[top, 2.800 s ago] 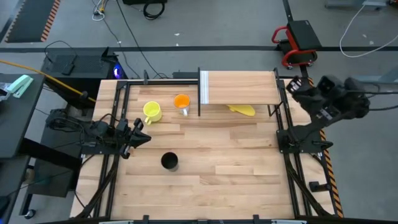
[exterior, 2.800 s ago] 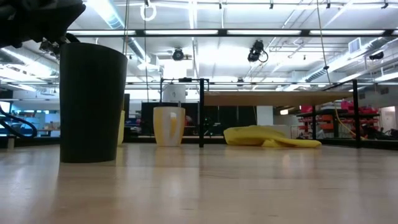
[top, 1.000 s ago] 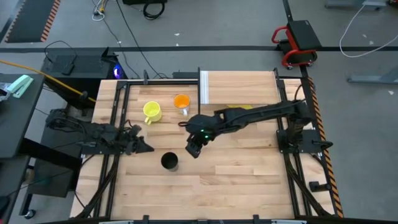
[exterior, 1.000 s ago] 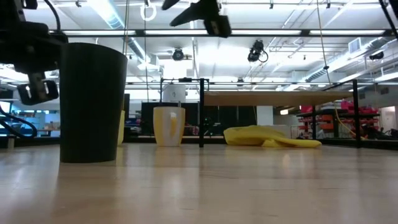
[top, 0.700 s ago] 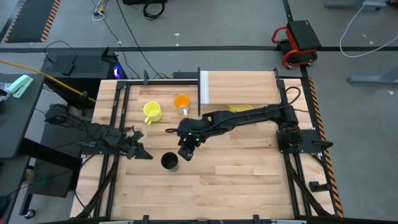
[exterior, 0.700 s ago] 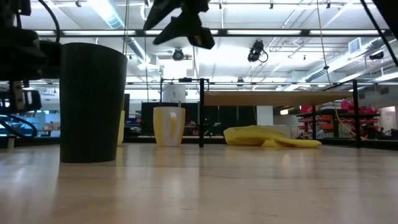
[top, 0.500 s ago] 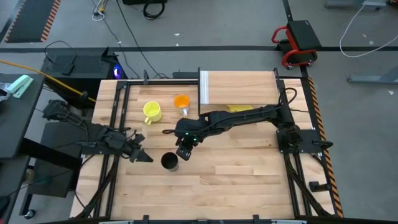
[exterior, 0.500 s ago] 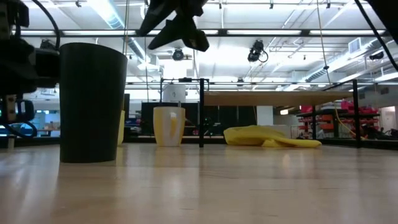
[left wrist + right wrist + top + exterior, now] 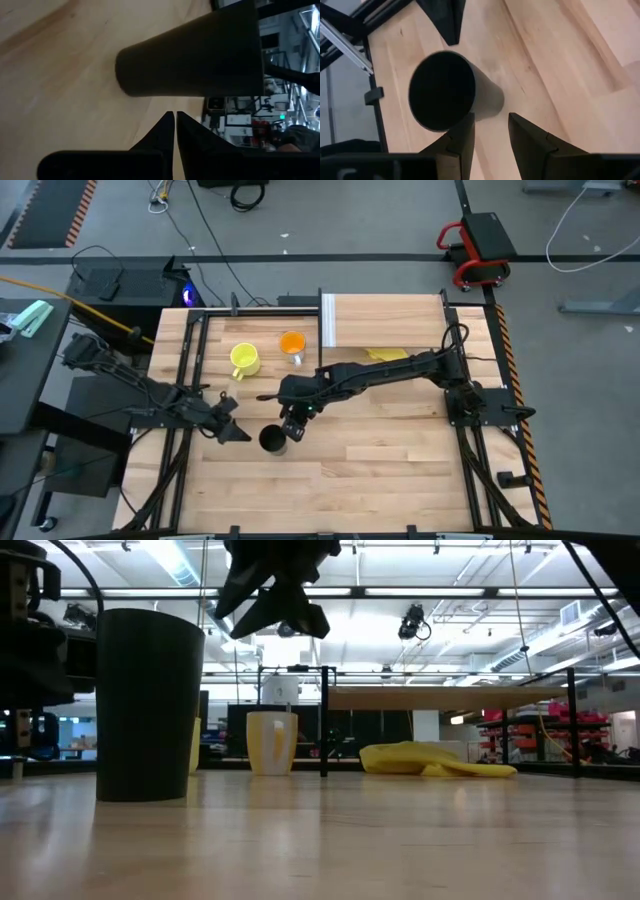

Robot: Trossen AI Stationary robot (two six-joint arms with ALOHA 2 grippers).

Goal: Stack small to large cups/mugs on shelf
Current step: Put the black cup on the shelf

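I have the right gripper (image 9: pixel 288 429), fingers spread, above the black cup (image 9: pixel 272 440) near the table's (image 9: pixel 400 450) front-left. Left gripper (image 9: pixel 236 432), fingers pressed together, sits just beside it. A low descent could clip the rim and topple the cup.

We see the black cup (image 9: pixel 192 60) standing on the wood tabletop (image 9: pixel 50 75), just ahead of our left gripper (image 9: pixel 175 131), whose fingertips meet.
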